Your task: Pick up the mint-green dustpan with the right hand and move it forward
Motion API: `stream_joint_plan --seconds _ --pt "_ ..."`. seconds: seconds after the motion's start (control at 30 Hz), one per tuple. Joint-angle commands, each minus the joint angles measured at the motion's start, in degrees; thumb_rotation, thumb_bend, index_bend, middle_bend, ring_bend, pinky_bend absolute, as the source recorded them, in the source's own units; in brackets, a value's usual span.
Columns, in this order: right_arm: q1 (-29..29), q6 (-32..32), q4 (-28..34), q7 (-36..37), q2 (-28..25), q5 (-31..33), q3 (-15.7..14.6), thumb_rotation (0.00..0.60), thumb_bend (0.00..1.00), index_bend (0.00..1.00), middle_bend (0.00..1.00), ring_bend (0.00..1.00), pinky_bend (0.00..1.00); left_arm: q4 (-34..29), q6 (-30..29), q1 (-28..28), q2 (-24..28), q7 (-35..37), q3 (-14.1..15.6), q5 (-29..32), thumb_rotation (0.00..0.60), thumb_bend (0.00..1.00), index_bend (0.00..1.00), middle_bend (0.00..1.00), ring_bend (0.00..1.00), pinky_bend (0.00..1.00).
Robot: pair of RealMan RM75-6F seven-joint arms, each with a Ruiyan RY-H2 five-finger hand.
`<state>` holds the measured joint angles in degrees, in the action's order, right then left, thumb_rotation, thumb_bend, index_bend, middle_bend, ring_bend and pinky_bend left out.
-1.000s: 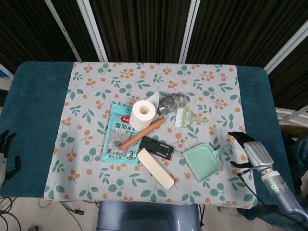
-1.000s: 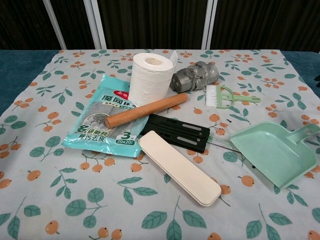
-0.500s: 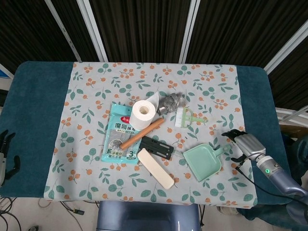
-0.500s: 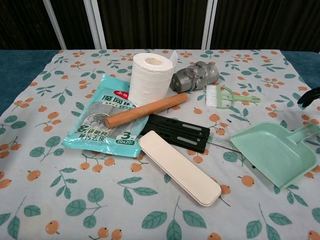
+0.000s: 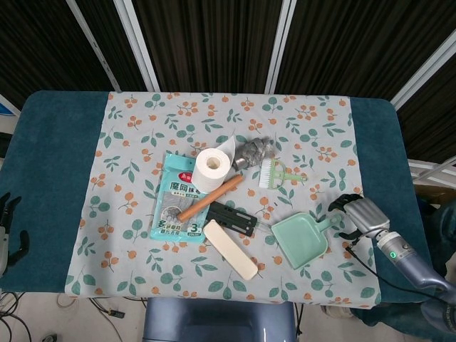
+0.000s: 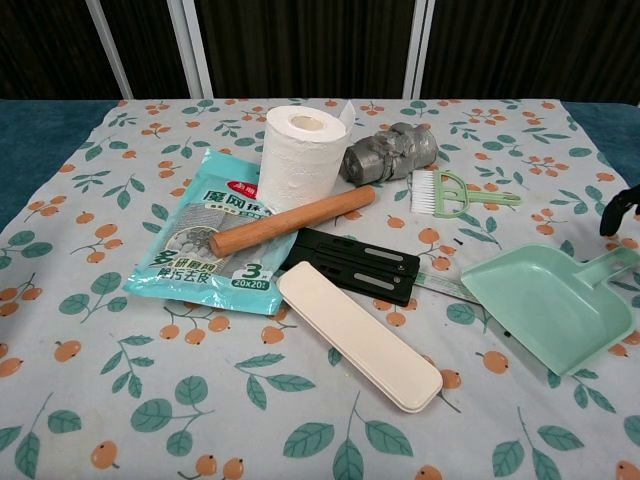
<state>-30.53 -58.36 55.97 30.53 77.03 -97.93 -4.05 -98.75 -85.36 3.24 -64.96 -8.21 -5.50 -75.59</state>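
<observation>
Nearest on the worktop [image 5: 50, 178], a cream case [image 5: 230, 249] lies slantwise on the floral cloth [image 5: 214, 114], with a black flat tool [image 5: 232, 217] just beyond it. To the right of these sits the mint-green dustpan [image 5: 301, 239], flat on the cloth, its pan toward the near edge and its short handle pointing right and slightly away. The right hand [image 5: 358, 214] hangs just beside the tip of that handle, fingers curved downward and apart, holding nothing; whether a fingertip already brushes the handle is hard to tell, since the chest view catches only a dark finger at its right edge. The left hand [image 5: 8, 228] rests off the near left corner, fingers spread and empty, well apart from everything. Further back lie a teal packet [image 5: 177, 199] with a wooden dowel [image 5: 210, 198] across it, a toilet roll [image 5: 211, 169], a grey crumpled wad [image 5: 254, 151] and a small green brush [image 5: 274, 172]. The step in hand looks like the approach to the grasp: lifting has not begun. The next move calls for bringing the fingers down around the handle, closing firmly enough that the pan will not swing, then raising it and carrying it toward the far side, keeping right of the brush.
</observation>
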Motion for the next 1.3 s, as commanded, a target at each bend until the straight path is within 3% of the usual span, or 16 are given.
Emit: stream_joint_plan --seconds 0.03,0.7,1.3 --pt "-0.33 -0.42 -1.51 1.40 0.91 -0.74 -1.04 0.600 0.24 0.37 0.34 0.23 0.23 -0.01 0.03 0.03 -0.06 -0.18 -0.02 0.08 0.600 0.56 0.09 0.01 0.02 0.00" --pt "-2.03 -1.46 -5.46 4.03 4.26 -1.18 -2.86 0.600 0.28 0.40 0.40 0.30 0.23 -0.29 -0.14 0.05 -0.67 -1.73 -0.41 1.20 0.600 0.56 0.09 0.01 0.02 0.00" --pt "-3.81 -0.80 -4.21 3.93 4.14 -0.99 -3.80 0.600 0.36 0.46 0.44 0.33 0.23 -0.65 -0.28 -0.03 -0.75 -2.25 -0.59 1.78 0.600 0.56 0.09 0.01 0.02 0.00"
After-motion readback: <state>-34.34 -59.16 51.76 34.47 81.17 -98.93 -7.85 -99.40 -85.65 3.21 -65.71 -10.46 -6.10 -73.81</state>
